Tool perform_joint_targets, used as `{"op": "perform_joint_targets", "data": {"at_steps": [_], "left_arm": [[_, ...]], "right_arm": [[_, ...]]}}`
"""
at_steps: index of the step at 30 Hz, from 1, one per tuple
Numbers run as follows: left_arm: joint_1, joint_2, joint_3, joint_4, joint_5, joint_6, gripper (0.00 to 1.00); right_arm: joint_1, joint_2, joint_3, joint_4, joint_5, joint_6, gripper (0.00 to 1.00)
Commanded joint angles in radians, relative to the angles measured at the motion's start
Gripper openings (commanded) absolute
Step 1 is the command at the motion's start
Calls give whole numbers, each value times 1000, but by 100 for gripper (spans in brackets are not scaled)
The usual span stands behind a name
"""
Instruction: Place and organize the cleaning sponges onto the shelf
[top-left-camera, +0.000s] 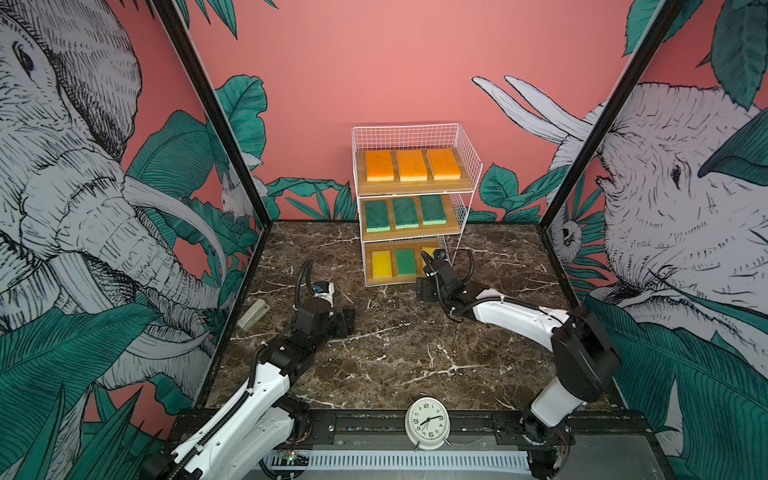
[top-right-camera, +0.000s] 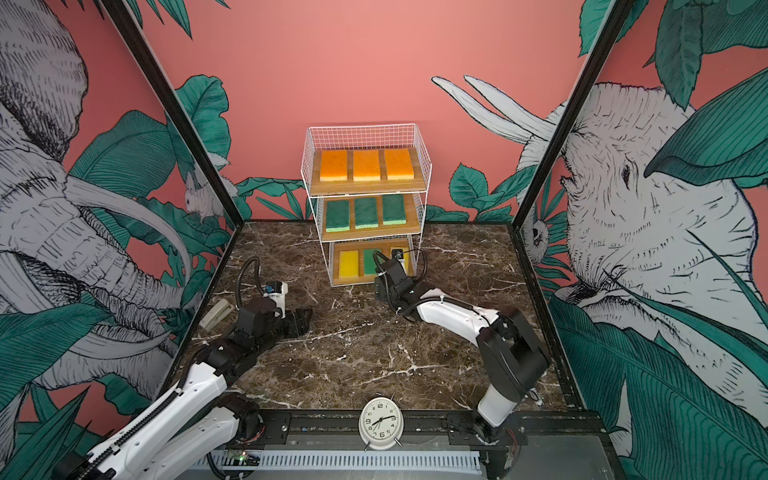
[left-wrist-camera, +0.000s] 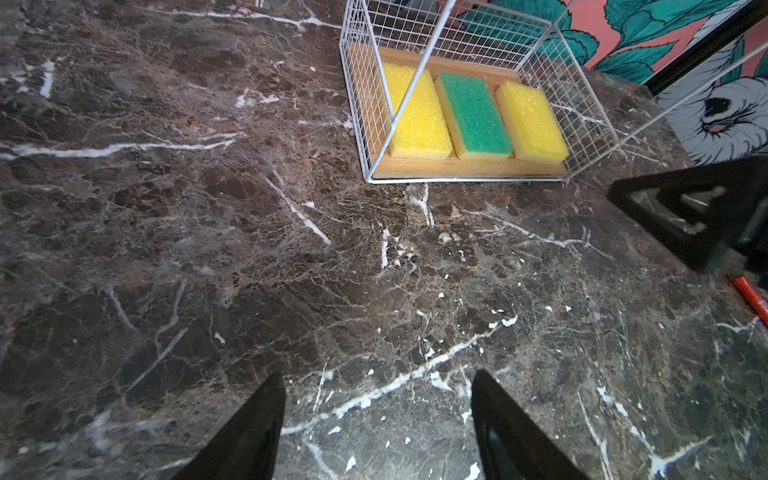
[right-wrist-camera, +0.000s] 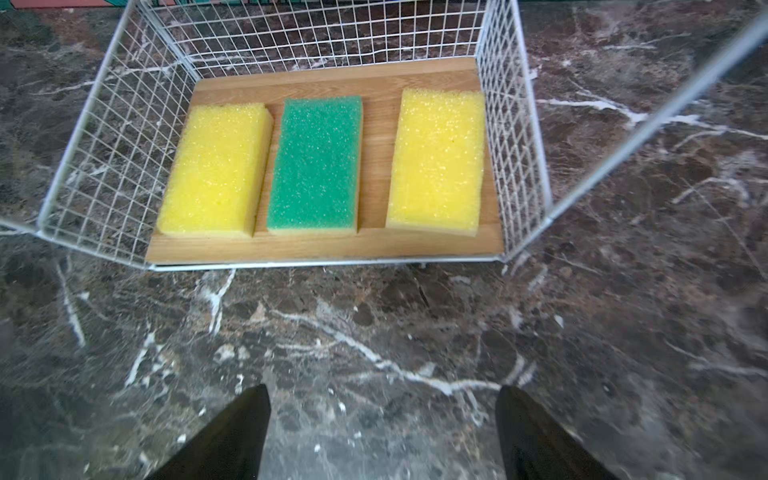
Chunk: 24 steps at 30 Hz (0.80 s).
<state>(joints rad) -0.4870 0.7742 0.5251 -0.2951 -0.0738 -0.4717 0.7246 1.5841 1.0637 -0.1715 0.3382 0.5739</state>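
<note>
Orange row: three orange sponges (top-left-camera: 412, 165) side by side on the top board of the shelf (top-left-camera: 415, 188), all lying flat.
Green row: three dark green sponges (top-left-camera: 405, 212) along the middle board, narrow gaps between them.
Bottom board: the left yellow sponge (right-wrist-camera: 216, 170) lies just beside the green sponge (right-wrist-camera: 316, 164). The right yellow sponge (right-wrist-camera: 438, 160) sits a little apart from it, close against the wire mesh side.
Right gripper (right-wrist-camera: 382, 387): jaws spread wide, nothing between them, hovering over the marble table (right-wrist-camera: 374, 332) just in front of the bottom board.
Left gripper (left-wrist-camera: 377, 374): jaws apart as well and empty, low over the marble, off to the shelf's front-left and clear of it.
Clock (top-left-camera: 427, 423): standing at the near edge, between the two arm bases.
</note>
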Motion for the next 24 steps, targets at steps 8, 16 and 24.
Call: {"op": "perform_joint_targets", "data": {"at_steps": [8, 16, 24], "left_arm": [[-10, -73, 53, -111, -48, 5, 70], [-12, -86, 15, -72, -9, -39, 68], [-11, -50, -49, 42, 38, -41, 66]], "right_arm": [[-5, -264, -154, -134, 154, -4, 81], [-80, -297, -308, 158, -118, -43, 35], [-143, -247, -336, 248, -226, -40, 30]]}}
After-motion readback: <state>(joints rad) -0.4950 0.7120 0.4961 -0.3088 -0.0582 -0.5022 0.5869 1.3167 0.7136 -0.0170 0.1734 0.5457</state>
